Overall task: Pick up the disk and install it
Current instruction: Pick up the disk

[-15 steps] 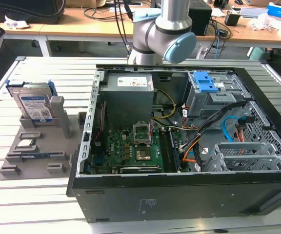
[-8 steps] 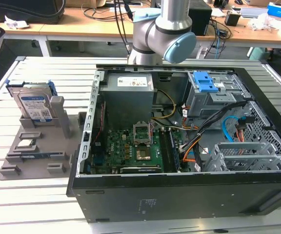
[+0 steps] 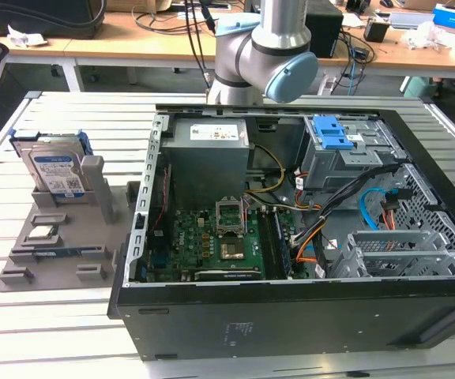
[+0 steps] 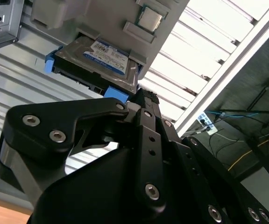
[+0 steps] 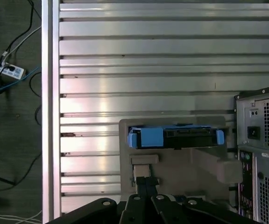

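The disk (image 3: 54,170) stands on its edge, leaning back, in a grey holder (image 3: 62,237) on the slatted metal counter (image 3: 69,332). It is at the exterior view's left, just beside the open computer case (image 3: 291,316) but outside it. Its blue-and-white label faces the near side, and blue rails run along its edges. A small square silver chip (image 3: 44,231) lies on the holder's flat base, nearer than the disk.

In the exterior view the arm (image 3: 267,55) rises at the far side of the case, behind the grey power-supply box (image 3: 209,158). Inside the case a green motherboard (image 3: 212,241) lies on the floor. A drive cage with a blue latch (image 3: 330,134) sits toward the exterior view's right.

In the first wrist view the pincer (image 5: 143,179) is seen over the holder (image 5: 172,158), close to the disk (image 5: 174,138) but not touching it. Its two black fingers lie together with nothing between them. In the second wrist view the pincer (image 4: 146,95) points toward the disk (image 4: 102,58), whose label and blue rail corners show, with the chip (image 4: 149,19) beyond it on the holder.
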Tool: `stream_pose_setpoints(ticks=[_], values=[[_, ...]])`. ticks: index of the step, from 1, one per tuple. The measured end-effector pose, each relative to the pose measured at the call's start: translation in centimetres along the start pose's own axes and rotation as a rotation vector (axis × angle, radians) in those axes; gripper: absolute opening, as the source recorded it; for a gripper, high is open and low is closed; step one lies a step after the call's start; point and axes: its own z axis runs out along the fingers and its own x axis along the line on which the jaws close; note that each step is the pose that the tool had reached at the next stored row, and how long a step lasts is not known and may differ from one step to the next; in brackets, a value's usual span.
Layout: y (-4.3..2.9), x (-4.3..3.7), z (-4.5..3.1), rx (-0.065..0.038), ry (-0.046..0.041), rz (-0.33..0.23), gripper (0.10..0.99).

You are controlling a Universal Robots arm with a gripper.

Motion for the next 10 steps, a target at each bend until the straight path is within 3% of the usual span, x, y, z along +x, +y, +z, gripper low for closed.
stream_pose_setpoints(ticks=[10], values=[[0.0, 0.0, 0.0, -0.004, 0.008, -0.179, 0.106]])
